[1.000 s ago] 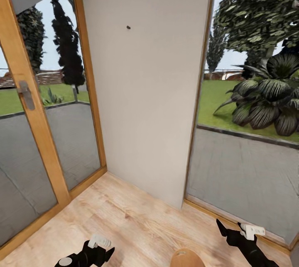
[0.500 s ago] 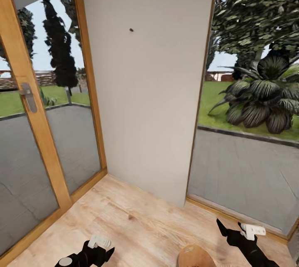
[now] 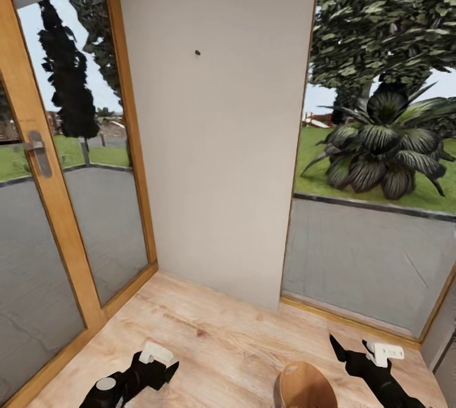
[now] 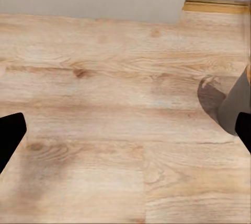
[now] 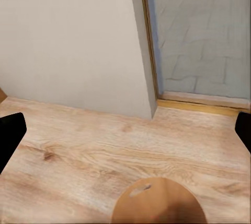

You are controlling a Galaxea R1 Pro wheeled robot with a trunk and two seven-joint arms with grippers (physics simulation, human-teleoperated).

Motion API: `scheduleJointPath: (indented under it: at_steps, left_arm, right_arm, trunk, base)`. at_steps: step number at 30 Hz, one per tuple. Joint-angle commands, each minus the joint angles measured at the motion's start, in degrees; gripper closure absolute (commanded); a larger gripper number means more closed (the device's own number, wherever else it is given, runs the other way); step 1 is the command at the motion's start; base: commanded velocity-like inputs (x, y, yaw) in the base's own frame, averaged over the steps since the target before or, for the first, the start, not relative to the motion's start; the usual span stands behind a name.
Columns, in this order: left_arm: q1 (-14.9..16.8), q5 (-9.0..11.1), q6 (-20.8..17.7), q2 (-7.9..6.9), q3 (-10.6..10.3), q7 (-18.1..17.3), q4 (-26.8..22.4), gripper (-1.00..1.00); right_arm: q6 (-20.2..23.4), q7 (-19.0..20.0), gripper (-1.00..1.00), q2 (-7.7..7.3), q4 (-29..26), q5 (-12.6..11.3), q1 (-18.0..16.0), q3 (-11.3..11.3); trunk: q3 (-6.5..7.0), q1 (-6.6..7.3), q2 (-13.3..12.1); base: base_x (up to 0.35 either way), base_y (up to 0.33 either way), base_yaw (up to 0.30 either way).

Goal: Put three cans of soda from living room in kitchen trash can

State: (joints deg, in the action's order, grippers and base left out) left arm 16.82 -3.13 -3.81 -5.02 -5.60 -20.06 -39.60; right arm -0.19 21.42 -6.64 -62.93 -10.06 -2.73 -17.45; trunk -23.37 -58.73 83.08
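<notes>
Facing a pale wall (image 3: 215, 129) between glass doors (image 3: 69, 161), the robot travels with the bin (image 3: 305, 388) low in front, left gripper (image 3: 166, 370) and right gripper (image 3: 337, 348) both spread and empty; next it likely must find the cans.

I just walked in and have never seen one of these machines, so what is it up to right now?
The robot faces a corner of a room with a wood floor, between a white wall and glass doors looking onto a garden. Its left gripper and right gripper hang low over the floor, both open and holding nothing. A small round bin with a brown inside sits on the floor between the arms, nearer the right one. No soda cans are in sight at this moment.
</notes>
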Motion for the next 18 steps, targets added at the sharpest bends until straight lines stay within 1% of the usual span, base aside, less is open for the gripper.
scheduleJointPath:
  at_steps: [1, 5, 7, 8, 10, 11, 12, 15, 18]
  left_arm:
    - [0.1, 0.0, -3.0, 0.16, 0.0, 0.0, -4.0, -1.0]
    - [0.2, 0.1, -10.0, 0.45, 0.1, 0.1, -13.5, -1.0]
    - [0.2, 0.1, -12.7, 0.58, 0.1, 0.2, -18.0, -1.0]
    - [0.2, 0.0, -15.5, 0.93, 0.1, 0.4, -23.1, -1.0]
    - [0.2, 0.0, -16.0, 1.07, 0.2, 0.6, -23.7, -1.0]
    - [0.1, 0.1, -16.2, 1.17, 0.2, 0.8, -23.2, -1.0]
    - [0.1, 0.3, -15.9, 1.25, 0.2, 1.0, -21.1, -1.0]
    - [0.1, 0.1, -15.6, 1.3, 0.2, 1.4, -18.2, -1.0]
    - [0.1, 0.0, -15.5, 1.31, 0.2, 1.7, -17.0, -1.0]
  right_arm:
    - [0.1, 0.1, -1.0, -0.1, 0.0, 0.0, 0.0, 0.1]
    - [0.2, -0.1, -1.0, -0.25, 0.0, 0.1, 0.0, 0.1]
    - [0.3, -0.1, -1.0, -0.33, 0.0, 0.1, 0.0, 0.0]
    - [0.4, -0.2, -1.0, -0.42, 0.1, 0.2, 0.0, 0.2]
    - [0.4, -0.2, -1.0, -0.46, 0.1, 0.3, 0.0, 0.2]
    - [0.4, -0.1, -1.0, -0.53, 0.2, 0.4, 0.0, 0.2]
    - [0.5, 0.0, -1.0, -0.59, 0.2, 0.5, 0.0, 0.2]
    - [0.5, 0.1, -1.0, -0.65, 0.2, 0.5, 0.0, 0.1]
    - [1.0, 0.1, -1.0, -0.47, 0.1, 0.3, 0.0, 0.0]
  trunk:
    - [0.03, 0.0, 0.0]
    - [0.12, 0.0, 0.0]
    - [0.15, 0.0, 0.0]
    - [0.15, 0.0, 0.0]
    - [0.16, 0.0, 0.0]
    - [0.16, 0.0, 0.0]
    - [0.16, 0.0, 0.0]
    - [0.16, 0.0, 0.0]
    - [0.16, 0.0, 0.0]
  base:
    - [-0.018, 0.073, -0.114]
    - [-0.011, 0.043, -0.071]
    - [-0.005, 0.022, -0.035]
    - [-0.002, -0.027, -0.013]
    - [-0.001, -0.088, -0.009]
    - [-0.001, -0.171, -0.005]
    - [0.0, -0.23, -0.003]
    - [0.0, -0.257, -0.002]
    - [0.0, -0.284, -0.001]
